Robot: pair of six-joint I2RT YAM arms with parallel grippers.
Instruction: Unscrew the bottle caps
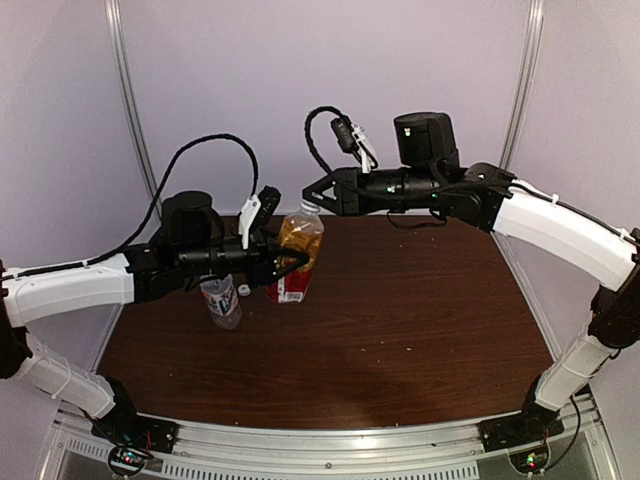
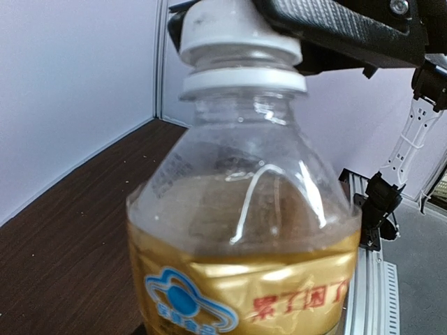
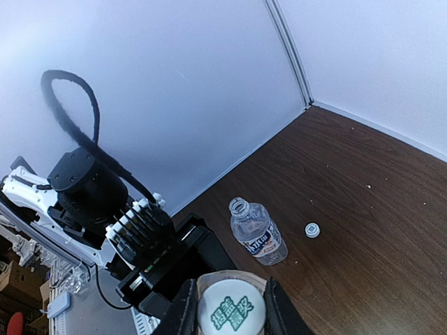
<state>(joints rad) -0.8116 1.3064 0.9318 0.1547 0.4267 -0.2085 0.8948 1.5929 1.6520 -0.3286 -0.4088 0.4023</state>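
Observation:
The amber bottle with a red-yellow label is held tilted in the air over the table, and my left gripper is shut around its body. In the left wrist view the amber bottle fills the frame and hides my left fingers. Its white cap, printed with green characters, sits on the neck with my right gripper shut on it from the right. The same cap shows under a right finger. The clear bottle stands uncapped nearby, with its loose cap lying on the table beside it.
The clear bottle stands just under my left arm, with the loose cap between the two bottles. The brown table is walled by pale panels at the back and sides. A metal rail runs along the near edge.

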